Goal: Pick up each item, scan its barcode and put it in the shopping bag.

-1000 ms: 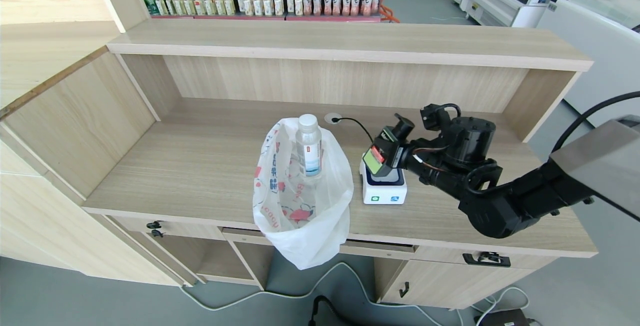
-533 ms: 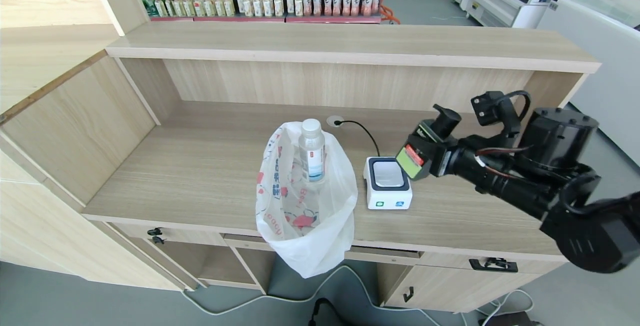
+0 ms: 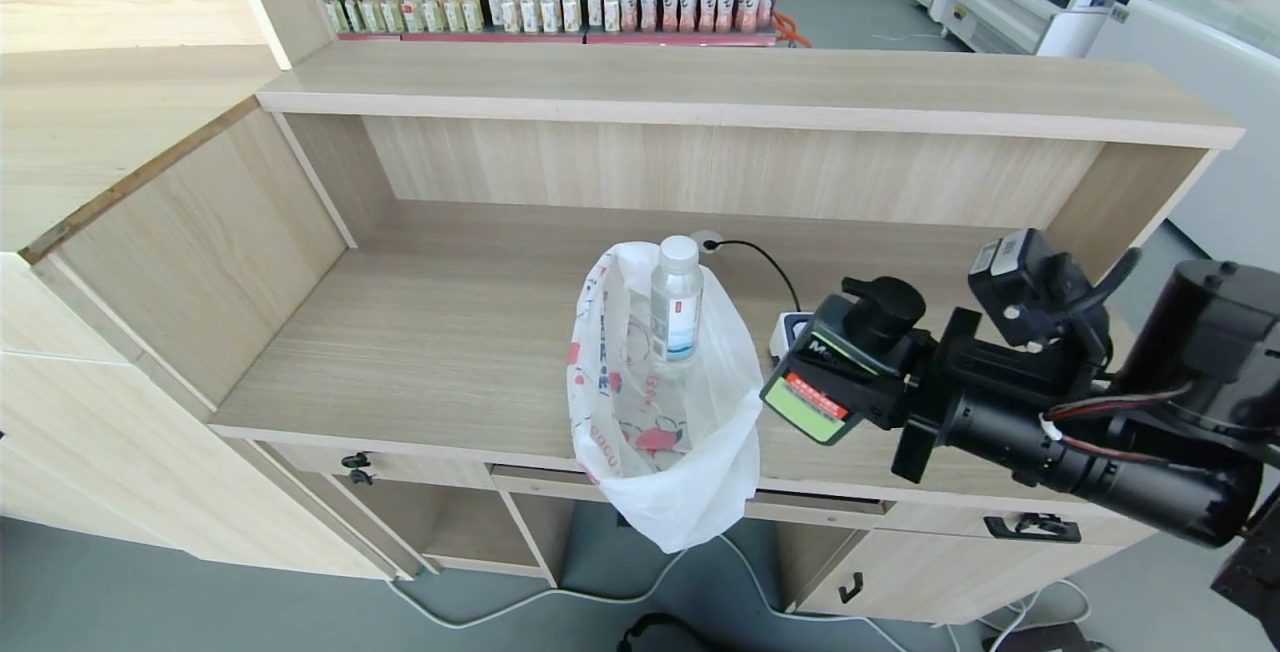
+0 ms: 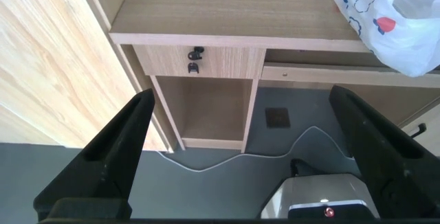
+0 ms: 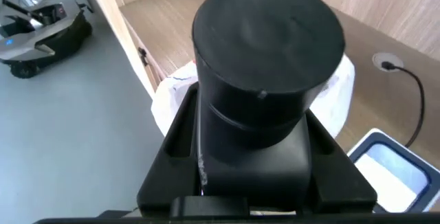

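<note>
While near bag [image 3: 690, 492], right jaws around jar [image 3: 812, 402]

The bag [image 3: 690, 492] gapes upward at the front edge of the counter [image 3: 450, 352], its near half free; a water bottle [image 3: 677, 297] stands upright in the far half. The right gripper [image 3: 862, 372], clamped on a jar [image 3: 806, 406], hangs just right of the bag, near the scanner [image 3: 782, 334].

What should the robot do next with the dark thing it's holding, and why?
Probably carry the dark item leftward until it hangs over the shopping bag's open mouth. The right gripper holds it just beside the bag, on the robot's right, and the bag stands open with a bottle inside.
</note>
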You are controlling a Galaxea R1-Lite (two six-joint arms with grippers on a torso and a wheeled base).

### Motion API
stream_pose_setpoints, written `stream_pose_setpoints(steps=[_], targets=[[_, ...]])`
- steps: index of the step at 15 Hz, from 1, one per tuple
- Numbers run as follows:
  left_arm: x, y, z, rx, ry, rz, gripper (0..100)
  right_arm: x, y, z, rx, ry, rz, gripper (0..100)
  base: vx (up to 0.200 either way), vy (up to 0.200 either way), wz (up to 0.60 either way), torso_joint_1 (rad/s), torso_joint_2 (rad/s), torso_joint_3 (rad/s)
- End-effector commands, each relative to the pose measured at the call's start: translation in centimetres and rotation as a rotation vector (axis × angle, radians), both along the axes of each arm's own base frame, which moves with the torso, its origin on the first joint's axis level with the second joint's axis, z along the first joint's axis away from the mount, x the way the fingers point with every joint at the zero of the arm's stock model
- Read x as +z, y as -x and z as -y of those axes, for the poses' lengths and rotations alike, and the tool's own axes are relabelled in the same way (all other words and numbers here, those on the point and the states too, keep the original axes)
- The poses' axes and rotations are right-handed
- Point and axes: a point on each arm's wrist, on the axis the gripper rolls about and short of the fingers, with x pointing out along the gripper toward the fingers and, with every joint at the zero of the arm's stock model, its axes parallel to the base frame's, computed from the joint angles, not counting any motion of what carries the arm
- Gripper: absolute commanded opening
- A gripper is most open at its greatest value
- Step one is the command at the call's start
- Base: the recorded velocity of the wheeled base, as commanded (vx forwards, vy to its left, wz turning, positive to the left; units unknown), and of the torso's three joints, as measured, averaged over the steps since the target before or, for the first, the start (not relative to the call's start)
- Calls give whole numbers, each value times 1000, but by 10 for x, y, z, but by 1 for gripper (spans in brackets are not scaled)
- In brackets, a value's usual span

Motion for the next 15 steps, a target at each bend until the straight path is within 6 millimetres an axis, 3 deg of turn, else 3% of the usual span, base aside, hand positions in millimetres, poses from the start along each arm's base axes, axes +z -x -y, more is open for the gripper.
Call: stream_pose_setpoints(steps=[1,9,15], targets=[[0,0,0,-1,1,0,100,-6,-29,-19,26,-1,-14,0,0,0,0,0,0,0],[0,0,0,-1,1,0,100,-37,-62,-39,80,-25,-65,0,0,0,0,0,0,0],[0,0,0,-1,1,0,100,-78,-80,-24,11,20,-59,0,0,0,0,0,0,0]])
